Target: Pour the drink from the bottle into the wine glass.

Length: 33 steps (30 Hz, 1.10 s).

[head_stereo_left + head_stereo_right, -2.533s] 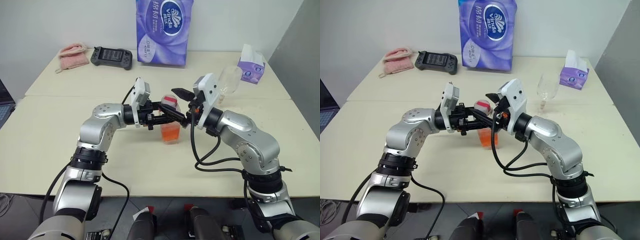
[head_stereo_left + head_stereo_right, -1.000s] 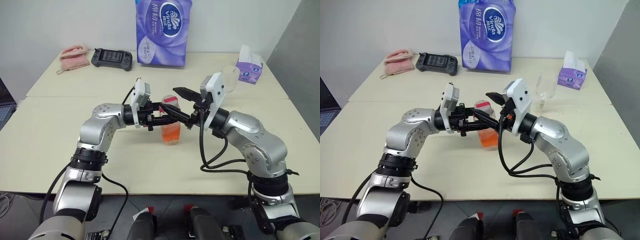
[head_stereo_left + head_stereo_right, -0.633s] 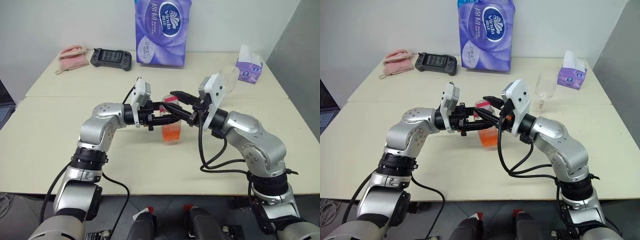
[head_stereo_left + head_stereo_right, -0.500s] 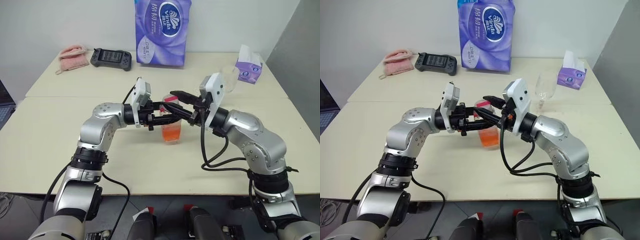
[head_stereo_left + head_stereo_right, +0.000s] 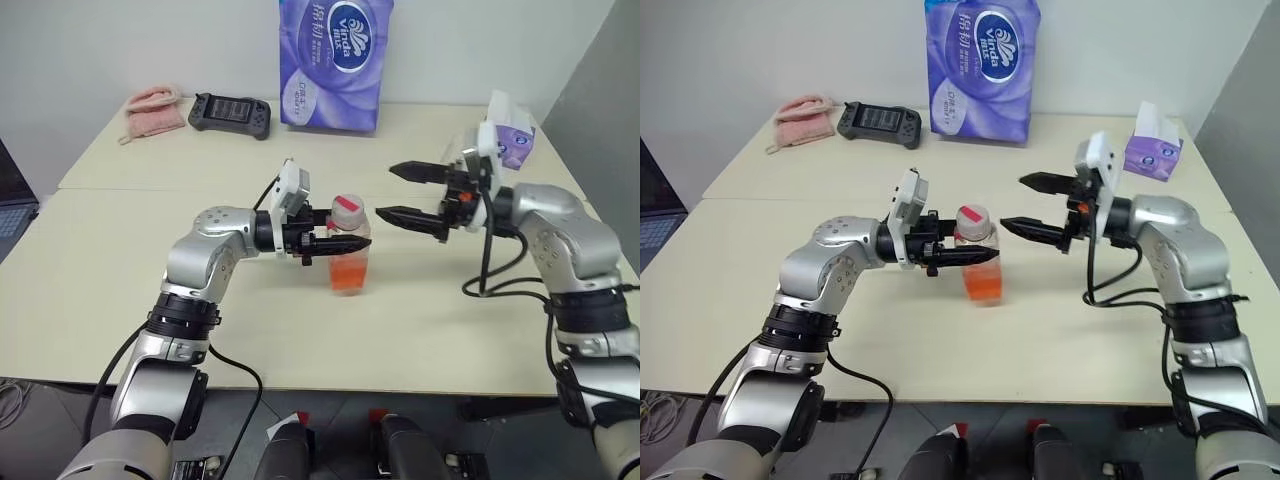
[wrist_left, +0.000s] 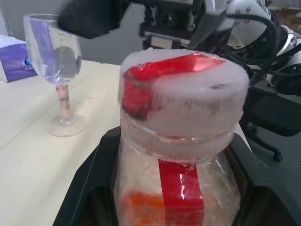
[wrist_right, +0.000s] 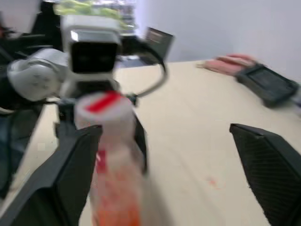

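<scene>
- Table (image 5: 120, 300): pale, two-leaf surface bearing every item listed below.
- Tissue pack (image 5: 335, 62): large purple pack, upright at the far edge, well apart from the work.
- Left gripper (image 5: 345, 243): reaches in level from the robot's left; fingers (image 6: 91, 188) closed on either side of the bottle just under the cap, holding it upright.
- Right gripper (image 5: 412, 193): level, pointing toward the bottle, near it but apart; fingers spread wide, nothing between them.
- Wine glass (image 6: 54, 70): clear, stemmed, upright on its round foot on the table behind the right gripper; bowl empty. Long axis vertical, mouth up. Judged fragile and top-heavy, easily tipped by a nudge to the bowl; best left standing and not handled.
- Bottle (image 5: 349, 245): small clear plastic, standing near the table's middle. Long axis vertical, mouth up, pinkish-white cap (image 6: 183, 96) with red strip in place. Judged light and thin-walled, likely to dent under a hard squeeze and smooth enough to slip; the upper body below the cap, where it is now held, looks the soundest grip, leaving the cap free for the other gripper.
- Drink (image 5: 348, 275): orange-red, lying in the bottle's lower part. Judged to slosh readily once tilted; none poured yet.
- Small items: purple tissue box (image 5: 1152, 152) at far right, game controller (image 5: 229, 111) and pink cloth (image 5: 155, 104) at far left.
</scene>
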Each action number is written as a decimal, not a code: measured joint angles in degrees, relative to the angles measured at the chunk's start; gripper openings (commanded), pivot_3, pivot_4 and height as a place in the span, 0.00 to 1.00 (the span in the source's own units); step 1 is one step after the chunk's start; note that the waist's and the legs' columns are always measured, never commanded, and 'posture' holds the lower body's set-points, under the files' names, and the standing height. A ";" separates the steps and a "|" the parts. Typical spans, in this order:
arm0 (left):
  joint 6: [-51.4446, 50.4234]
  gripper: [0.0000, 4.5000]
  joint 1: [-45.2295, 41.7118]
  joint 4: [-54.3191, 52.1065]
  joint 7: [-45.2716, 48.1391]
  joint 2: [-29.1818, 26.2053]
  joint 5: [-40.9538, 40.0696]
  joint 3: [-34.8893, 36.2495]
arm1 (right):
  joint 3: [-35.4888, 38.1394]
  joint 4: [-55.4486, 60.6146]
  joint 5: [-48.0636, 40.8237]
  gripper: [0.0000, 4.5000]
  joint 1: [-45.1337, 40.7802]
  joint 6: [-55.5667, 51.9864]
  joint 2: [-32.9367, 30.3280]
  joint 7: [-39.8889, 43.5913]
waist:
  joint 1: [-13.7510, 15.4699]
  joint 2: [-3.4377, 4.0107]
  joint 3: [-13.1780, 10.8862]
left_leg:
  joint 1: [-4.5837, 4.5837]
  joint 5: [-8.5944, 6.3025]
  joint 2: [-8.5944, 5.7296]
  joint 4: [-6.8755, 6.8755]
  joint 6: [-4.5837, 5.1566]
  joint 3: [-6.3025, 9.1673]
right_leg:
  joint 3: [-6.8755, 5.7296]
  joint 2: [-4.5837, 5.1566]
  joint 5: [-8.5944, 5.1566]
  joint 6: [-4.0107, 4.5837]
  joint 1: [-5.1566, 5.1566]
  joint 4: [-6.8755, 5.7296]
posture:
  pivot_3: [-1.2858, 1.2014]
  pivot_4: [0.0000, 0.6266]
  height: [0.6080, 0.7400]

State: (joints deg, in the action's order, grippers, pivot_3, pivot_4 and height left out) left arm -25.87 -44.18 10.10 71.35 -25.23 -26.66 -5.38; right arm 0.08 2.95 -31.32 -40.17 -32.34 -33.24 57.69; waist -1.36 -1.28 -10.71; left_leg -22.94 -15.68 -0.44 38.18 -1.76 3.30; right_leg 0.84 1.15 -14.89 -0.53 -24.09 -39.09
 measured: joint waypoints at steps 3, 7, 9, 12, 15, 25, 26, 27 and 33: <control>0.08 0.48 0.00 -0.01 0.05 0.01 0.00 0.09 | 0.96 7.98 -1.63 1.00 6.06 -3.25 1.56 -5.22 | -0.28 0.00 0.00 | 0.03 0.00 0.02 -0.04 0.01 -0.01 | 0.02 -0.01 0.00 0.00 -0.02 -0.01 | 0.52 0.24 1.00; 0.08 0.48 -0.01 -0.05 0.06 0.07 -0.01 0.10 | 0.83 15.49 -3.63 1.00 7.86 -6.01 5.75 -11.70 | -0.66 0.01 0.00 | 0.16 0.02 0.12 -0.03 -0.03 -0.02 | 0.03 -0.11 0.00 0.00 0.00 -0.17 | 0.52 0.24 1.00; 0.09 0.48 0.00 -0.06 0.10 -0.05 0.00 0.11 | -0.07 17.38 -3.50 1.00 7.13 -6.26 9.33 -15.46 | -0.65 0.01 0.00 | 0.22 0.07 0.11 -0.01 -0.08 0.00 | 0.03 -0.13 0.00 0.00 0.01 -0.30 | 0.52 0.24 1.00; 0.10 0.48 0.00 -0.08 0.15 -0.02 0.00 0.11 | -2.61 17.30 -1.35 1.00 5.21 -5.50 12.14 -18.89 | -0.50 0.01 0.00 | 0.23 0.13 0.04 0.00 -0.06 -0.01 | 0.00 -0.13 0.00 -0.01 0.01 -0.37 | 0.52 0.24 1.00; 0.10 0.48 0.00 -0.09 0.16 -0.04 0.02 0.11 | -3.06 16.82 -0.25 1.00 4.37 -4.47 12.92 -19.70 | -0.42 0.01 0.00 | 0.20 0.13 0.00 0.01 -0.06 0.00 | -0.01 -0.13 0.00 0.00 0.01 -0.34 | 0.52 0.24 1.00; 0.13 0.48 0.01 -0.09 -0.27 -0.01 0.13 0.11 | -4.58 14.26 3.00 1.00 3.63 -2.78 10.88 -18.13 | -0.42 0.01 0.00 | 0.18 0.13 0.02 0.00 -0.05 0.00 | -0.01 -0.10 0.00 0.00 0.00 -0.34 | 0.52 0.24 1.00; 0.16 0.48 0.01 -0.09 -0.41 -0.01 0.16 0.10 | -4.42 14.24 2.96 1.00 3.64 -2.76 10.46 -17.70 | -0.42 0.01 0.00 | 0.19 0.13 0.02 0.00 -0.05 0.00 | 0.00 -0.10 0.00 0.00 0.00 -0.35 | 0.52 0.24 1.00; 0.24 0.48 0.00 -0.09 -0.56 0.00 0.21 0.11 | -4.31 14.23 2.87 1.00 3.64 -2.76 9.92 -17.27 | -0.42 0.01 0.00 | 0.19 0.13 0.02 0.00 -0.05 0.00 | -0.01 -0.10 0.00 0.00 0.00 -0.36 | 0.52 0.24 1.00; 1.30 0.48 -0.04 -0.03 -0.68 0.01 0.42 0.11 | -2.97 14.30 0.79 1.00 3.71 -3.59 8.27 -15.71 | -0.41 0.01 0.00 | 0.19 0.13 0.02 0.00 -0.05 -0.01 | 0.00 -0.10 0.00 0.00 0.00 -0.36 | 0.52 0.24 1.00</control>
State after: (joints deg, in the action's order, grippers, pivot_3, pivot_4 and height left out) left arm -24.57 -44.22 10.07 70.67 -25.22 -26.24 -5.27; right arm -2.89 17.25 -30.54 -36.46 -35.93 -24.97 41.97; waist -1.77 -1.28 -10.71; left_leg -22.75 -15.55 -0.41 38.18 -1.81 3.30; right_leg 0.83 1.04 -14.89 -0.53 -24.09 -39.44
